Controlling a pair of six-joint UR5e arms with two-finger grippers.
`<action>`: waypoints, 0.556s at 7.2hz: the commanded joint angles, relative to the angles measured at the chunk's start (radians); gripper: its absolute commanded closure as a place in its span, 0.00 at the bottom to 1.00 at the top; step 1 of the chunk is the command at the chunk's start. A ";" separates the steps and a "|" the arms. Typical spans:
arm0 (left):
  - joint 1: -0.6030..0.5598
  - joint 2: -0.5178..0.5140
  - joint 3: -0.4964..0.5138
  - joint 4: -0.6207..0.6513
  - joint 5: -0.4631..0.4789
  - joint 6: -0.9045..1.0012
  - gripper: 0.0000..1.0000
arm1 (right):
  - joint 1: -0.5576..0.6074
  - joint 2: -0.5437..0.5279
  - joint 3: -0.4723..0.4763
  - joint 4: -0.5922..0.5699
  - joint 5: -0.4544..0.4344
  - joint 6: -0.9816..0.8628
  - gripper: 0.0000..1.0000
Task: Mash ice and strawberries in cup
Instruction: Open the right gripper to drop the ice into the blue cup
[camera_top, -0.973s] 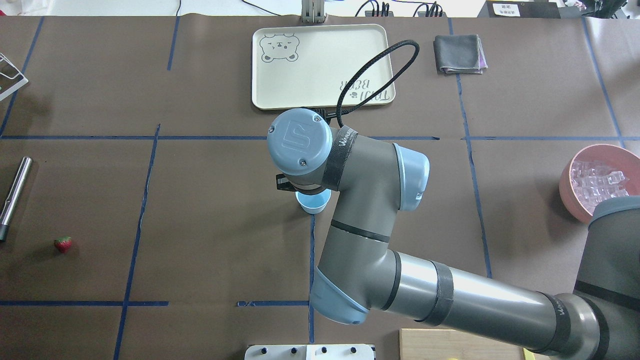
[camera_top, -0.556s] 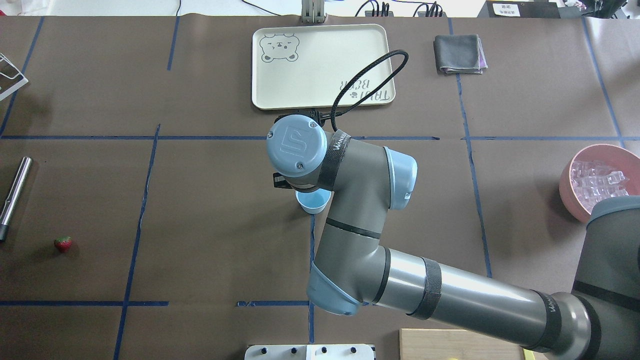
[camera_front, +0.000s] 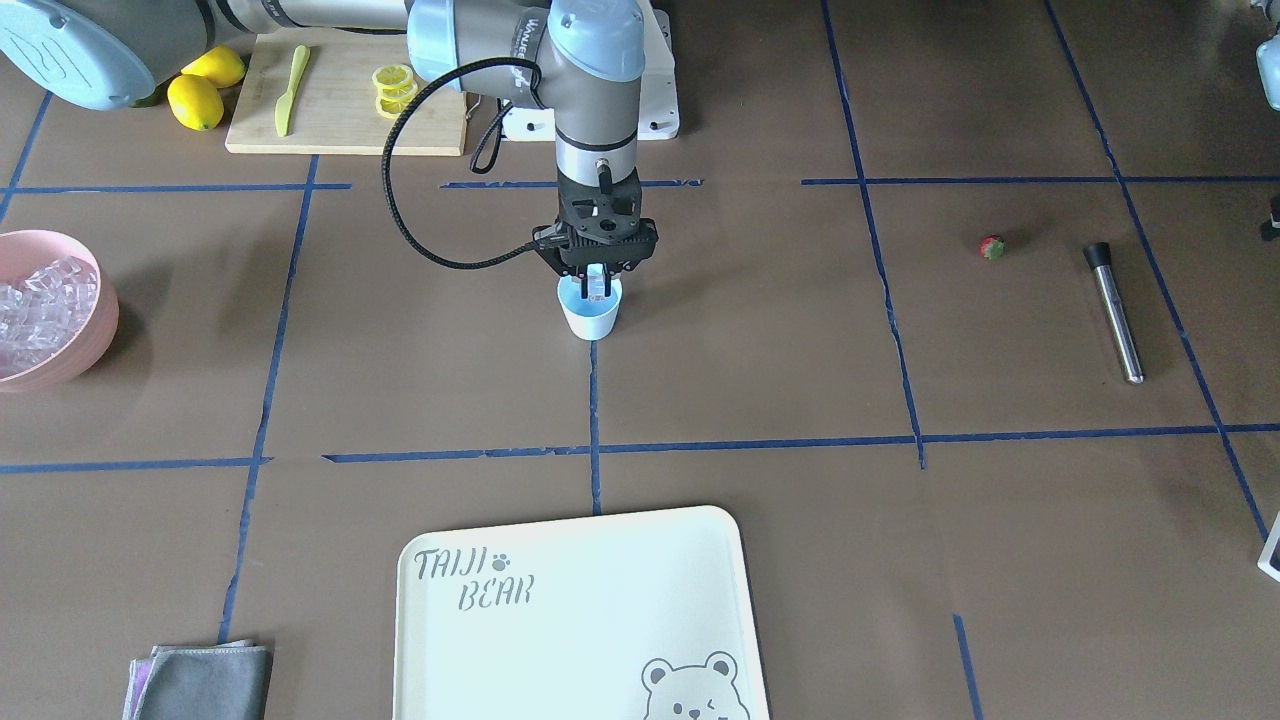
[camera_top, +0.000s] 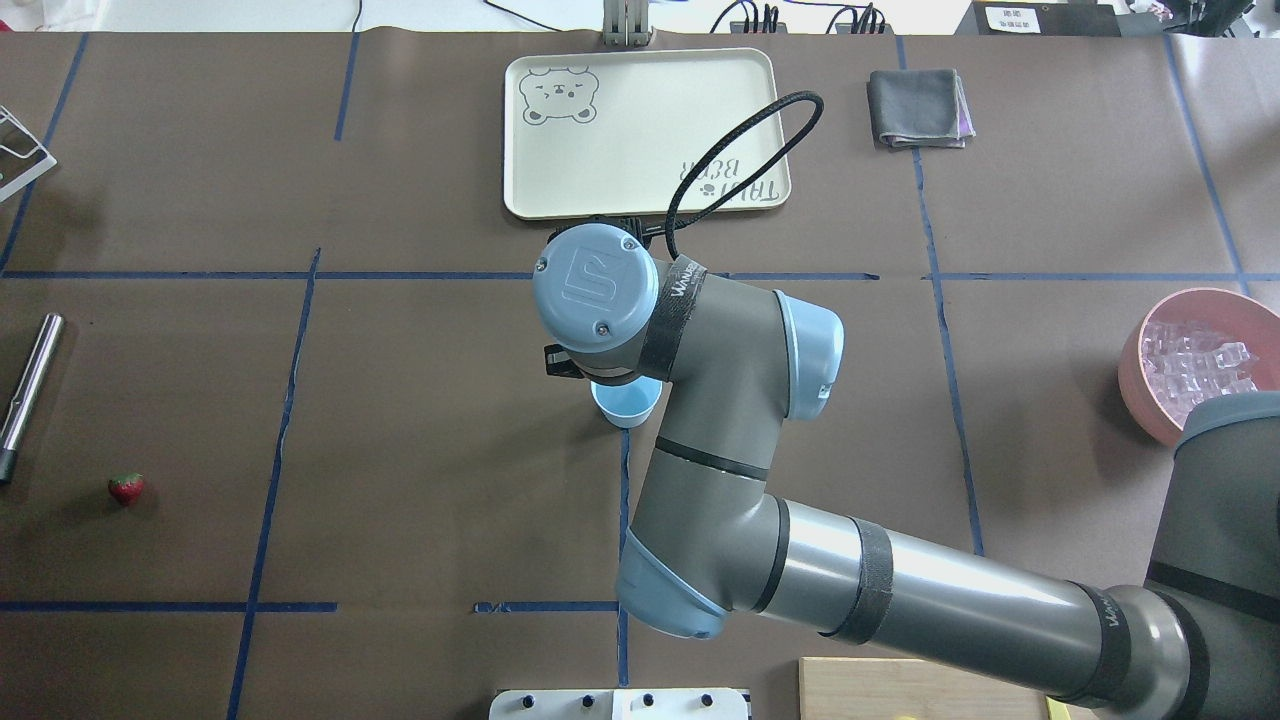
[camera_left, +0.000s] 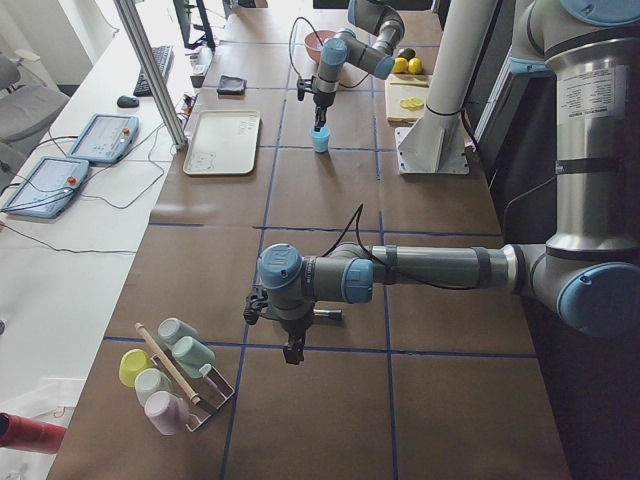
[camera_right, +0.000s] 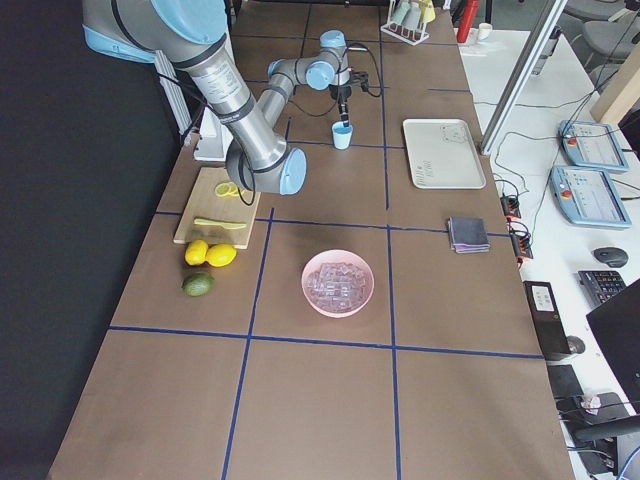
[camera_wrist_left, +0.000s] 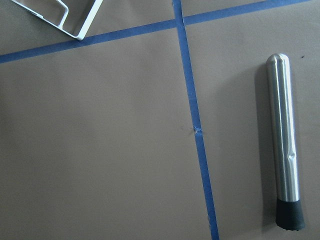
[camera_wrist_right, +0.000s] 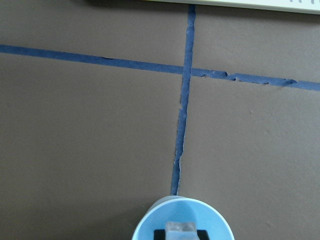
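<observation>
The light blue cup (camera_front: 591, 318) stands at the table's middle, also in the overhead view (camera_top: 627, 405). My right gripper (camera_front: 597, 287) hangs straight down into its mouth, shut on a clear ice cube (camera_wrist_right: 180, 229), which sits just inside the cup's rim (camera_wrist_right: 150, 222). The tiny red strawberry (camera_front: 992, 247) lies alone on the table, far off on my left side (camera_top: 126, 488). More ice (camera_front: 35, 305) fills the pink bowl (camera_front: 95, 335). My left gripper (camera_left: 292, 355) hovers above the table near a steel muddler (camera_wrist_left: 282, 145); I cannot tell whether it is open.
A cream bear tray (camera_top: 640, 130) and a folded grey cloth (camera_top: 918, 108) lie at the far side. A cutting board (camera_front: 330, 110) with lemon slices, a knife and whole lemons sits near my base. A rack of cups (camera_left: 170, 370) stands at the left end.
My right wrist has dropped a little over the cup and shifted slightly. The cup, strawberry and muddler have not moved.
</observation>
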 joint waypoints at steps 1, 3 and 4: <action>0.000 -0.001 0.000 0.000 0.000 0.000 0.00 | -0.001 -0.006 0.020 -0.025 -0.003 -0.002 1.00; 0.000 -0.001 0.001 0.000 0.000 0.000 0.00 | -0.001 -0.007 0.020 -0.021 -0.003 -0.002 0.61; 0.000 0.001 0.003 0.000 0.001 0.000 0.00 | -0.007 -0.020 0.026 -0.021 -0.006 -0.002 0.30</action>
